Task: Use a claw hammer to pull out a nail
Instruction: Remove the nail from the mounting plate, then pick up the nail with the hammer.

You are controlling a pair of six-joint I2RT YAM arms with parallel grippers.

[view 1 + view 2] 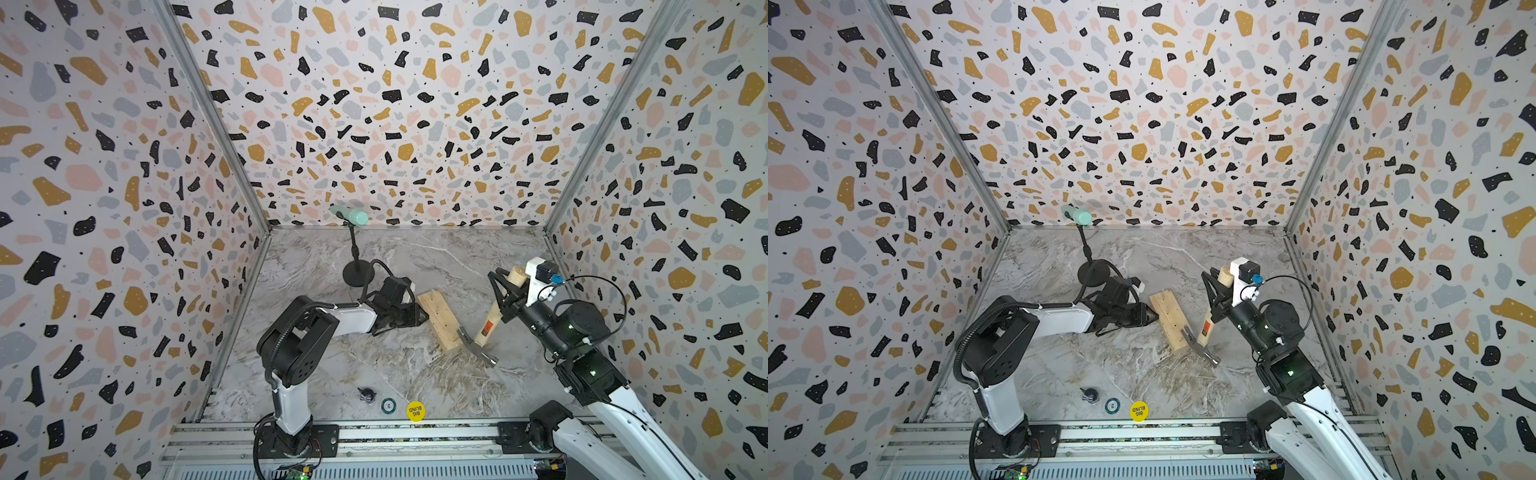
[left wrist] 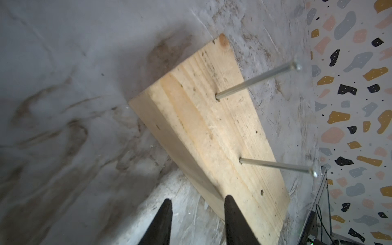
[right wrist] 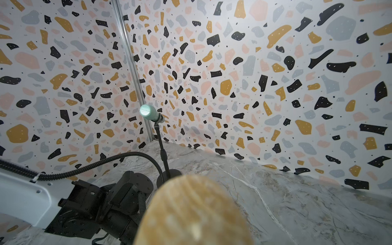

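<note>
From above the nails [image 2: 254, 81] are too thin to spot; you see them only at the left wrist, standing in the wood block [image 2: 212, 137]. Your left gripper [image 2: 196, 200]: part-open, empty, at the block's edge. Your right gripper [image 1: 503, 296] clamps the claw hammer [image 1: 486, 328] by its handle, head at the block's near end.

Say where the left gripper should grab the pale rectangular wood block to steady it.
Pale rectangular wood block: probably span its narrow width from above, at the end away from the claw hammer's silver steel head, on the left gripper's side. It lies flat, so no finger gets underneath; keep clear of the two thin grey nails standing from its top face.
</note>
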